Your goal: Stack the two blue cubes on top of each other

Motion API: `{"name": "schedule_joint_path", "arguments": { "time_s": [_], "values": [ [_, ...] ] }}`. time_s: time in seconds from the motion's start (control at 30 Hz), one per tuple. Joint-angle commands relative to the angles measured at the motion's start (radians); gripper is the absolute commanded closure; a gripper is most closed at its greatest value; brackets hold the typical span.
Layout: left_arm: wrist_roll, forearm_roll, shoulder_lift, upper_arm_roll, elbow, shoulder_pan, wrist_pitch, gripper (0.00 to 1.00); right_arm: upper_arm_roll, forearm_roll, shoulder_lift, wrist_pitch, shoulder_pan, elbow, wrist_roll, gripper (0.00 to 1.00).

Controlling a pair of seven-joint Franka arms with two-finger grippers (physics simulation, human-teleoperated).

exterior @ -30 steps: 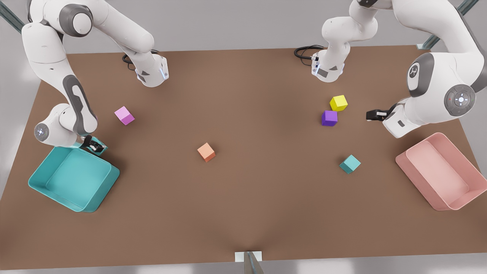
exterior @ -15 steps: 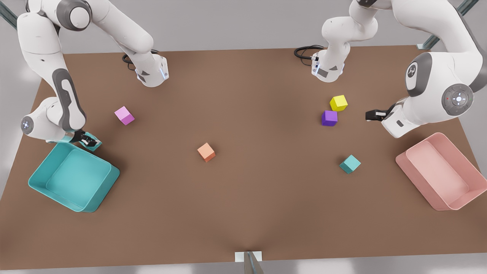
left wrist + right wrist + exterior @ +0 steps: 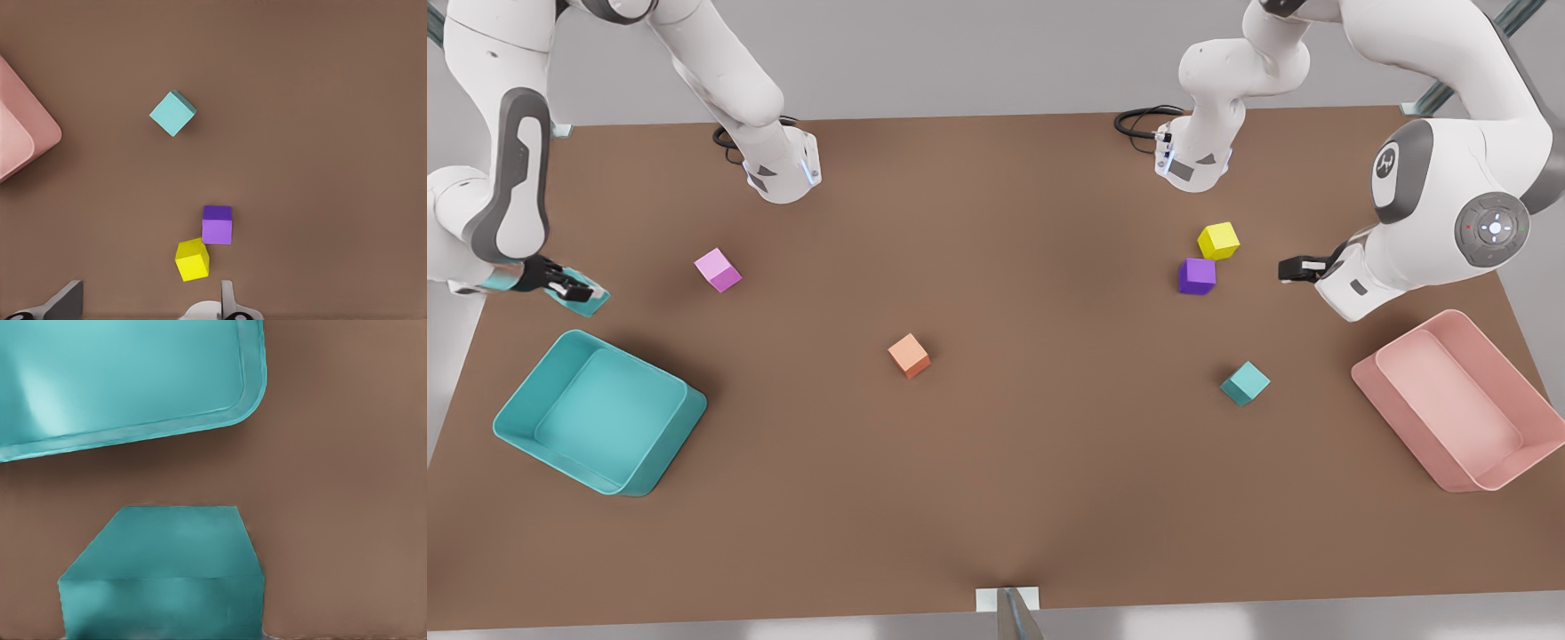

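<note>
Two claws: right claw (image 3: 574, 292) pinches a teal cube (image 3: 163, 577) above the surface (image 3: 996, 498), just past the teal bin (image 3: 596, 422). Left claw (image 3: 1294, 268) waits with fingers spread beside the purple cube (image 3: 1196, 276) and yellow cube (image 3: 1217, 241); second teal cube (image 3: 1245, 383) sits nearby, toward the pink bin (image 3: 1458, 400).

Right end effector (image 3: 574, 291) holds teal cube (image 3: 587, 303).

Mid-table (image 3: 996, 533): small orange cube (image 3: 909, 356). To the front view's left of it: pale pink cube (image 3: 718, 269), large teal bin (image 3: 520, 418), and one small teal cube (image 3: 592, 305) clamped in the right pincer (image 3: 571, 290). To its right: second small teal cube (image 3: 1245, 383), purple cube (image 3: 1197, 276) just beside yellow cube (image 3: 1218, 241), spread left pincer (image 3: 1288, 269), pink bin (image 3: 1449, 462).
</note>
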Motion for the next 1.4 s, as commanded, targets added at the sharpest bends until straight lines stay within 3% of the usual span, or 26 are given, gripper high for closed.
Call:
{"name": "schedule_joint_path", "arguments": {
  "time_s": [0.0, 0.17, 0.4, 0.57, 0.7, 1.0, 1.03, 1.07, 1.1, 1.37],
  "values": [
    [-0.015, 0.002, -0.009, -0.001, 0.005, 0.000, -0.068, 0.00, 0.029, 0.057, -0.023, -0.340, 0.058, 0.080, -0.046, 0.60],
    [-0.005, -0.001, -0.011, 0.008, 0.012, 0.027, -0.081, 0.00, 0.028, 0.276, 0.097, -0.373, 0.549, 0.337, 0.383, 0.62],
    [-0.047, 0.011, 0.103, 0.011, 0.006, 0.006, 0.057, 0.00, 0.028, 0.289, 0.580, -0.276, 1.023, 0.900, 0.454, 0.65],
    [-0.446, -0.003, 0.184, 0.065, -0.276, 0.075, 0.639, 0.00, 0.029, 0.293, 0.750, -0.006, 1.254, 1.023, 0.459, 0.65],
    [-0.659, -0.152, 0.176, 0.075, -0.466, 0.073, 0.926, 0.00, 0.025, 0.293, 0.875, 0.193, 1.319, 1.068, 0.459, 0.65],
    [-0.657, -0.221, 0.219, 0.080, -0.517, 0.066, 1.077, 0.00, 0.023, 0.293, 1.005, 0.439, 1.391, 1.068, 0.443, 0.62],
    [-0.653, -0.219, 0.221, 0.088, -0.532, 0.066, 1.074, 0.00, 0.021, 0.293, 1.013, 0.457, 1.393, 1.068, 0.442, 0.48],
    [-0.650, -0.215, 0.227, 0.088, -0.535, 0.066, 1.071, 0.00, 0.021, 0.293, 1.019, 0.474, 1.393, 1.066, 0.455, 0.05],
    [-0.651, -0.212, 0.245, 0.088, -0.534, 0.061, 1.071, 0.00, 0.021, 0.292, 1.019, 0.479, 1.397, 1.066, 0.455, 0.01],
    [-0.653, -0.215, 0.256, 0.089, -0.554, 0.063, 1.071, 0.00, 0.014, 0.290, 1.017, 0.477, 1.397, 1.063, 0.445, 0.01]
  ]
}}
